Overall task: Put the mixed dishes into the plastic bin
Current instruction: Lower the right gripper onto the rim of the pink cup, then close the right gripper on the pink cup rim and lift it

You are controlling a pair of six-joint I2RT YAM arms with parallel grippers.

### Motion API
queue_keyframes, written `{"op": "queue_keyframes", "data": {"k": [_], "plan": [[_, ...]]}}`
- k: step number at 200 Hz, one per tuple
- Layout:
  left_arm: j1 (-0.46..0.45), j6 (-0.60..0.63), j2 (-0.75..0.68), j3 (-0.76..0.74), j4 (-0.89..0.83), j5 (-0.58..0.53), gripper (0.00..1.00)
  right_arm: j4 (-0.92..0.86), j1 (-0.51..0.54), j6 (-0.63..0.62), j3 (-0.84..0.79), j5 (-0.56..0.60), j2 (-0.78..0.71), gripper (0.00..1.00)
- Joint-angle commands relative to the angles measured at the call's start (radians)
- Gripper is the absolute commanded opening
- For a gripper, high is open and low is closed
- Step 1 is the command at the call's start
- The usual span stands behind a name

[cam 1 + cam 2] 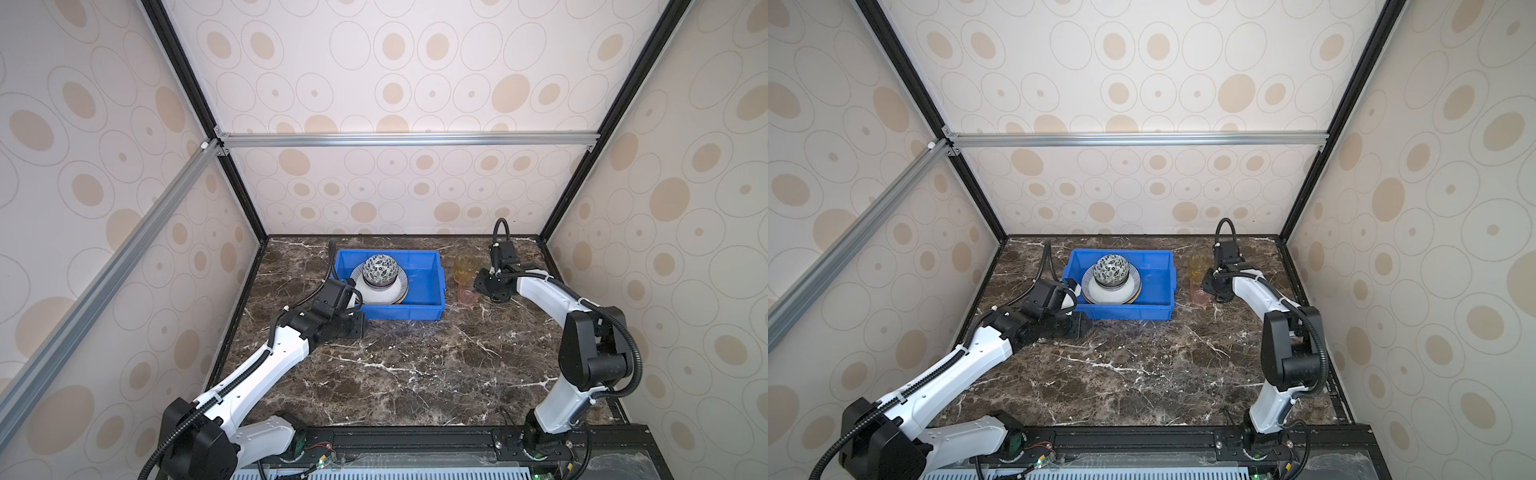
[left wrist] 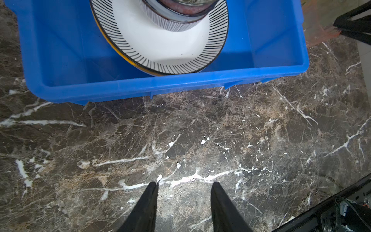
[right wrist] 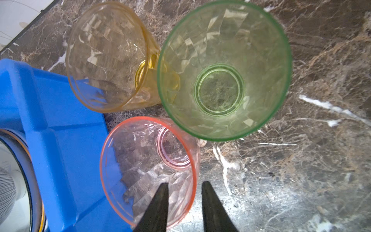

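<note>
Standing upright on the dark marbled worktop [image 1: 415, 365], three translucent tumblers cluster just right of the blue plastic bin [image 1: 399, 309]: the yellow tumbler [image 3: 106, 56] farthest, the pink tumbler [image 3: 148, 160] nearest, the green tumbler [image 3: 220, 80] to their right. In both top views the yellow one [image 1: 1200, 266] and the pink one [image 1: 1198, 295] show beside the bin's right wall; the right arm hides the green one there.

The right pincer [image 3: 185, 183] straddles the pink tumbler's rim, one finger inside the cup and one outside. A narrow gap still shows on either side of the wall, so it is not clamped.

Inside the bin, toward its left half, lies a striped-rim plate [image 2: 170, 46] on a yellow-edged plate, with a black-and-white floral bowl [image 1: 379, 269] stacked on top.

The left pincer [image 2: 184, 183] hangs over bare worktop near the bin's near left corner. Its fingers are moderately apart, with nothing between them.
</note>
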Motion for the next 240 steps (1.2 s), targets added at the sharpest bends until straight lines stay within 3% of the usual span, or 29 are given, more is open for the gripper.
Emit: {"op": "queue_keyframes", "data": {"k": [1, 48, 123, 240], "plan": [[-0.007, -0.012, 0.002, 0.048, 0.000, -0.016, 0.44, -0.024, -0.007, -0.003, 0.022, 0.009, 0.021, 0.29], [-0.007, -0.017, -0.010, 0.044, -0.002, -0.020, 0.44, -0.030, -0.007, -0.009, 0.015, 0.001, 0.020, 0.22], [-0.009, -0.031, -0.053, 0.018, 0.000, -0.025, 0.45, -0.051, -0.006, -0.017, 0.008, -0.020, -0.014, 0.00], [-0.009, -0.041, -0.111, -0.019, 0.007, -0.028, 0.45, -0.107, 0.034, -0.060, 0.029, -0.034, -0.134, 0.00]]}}
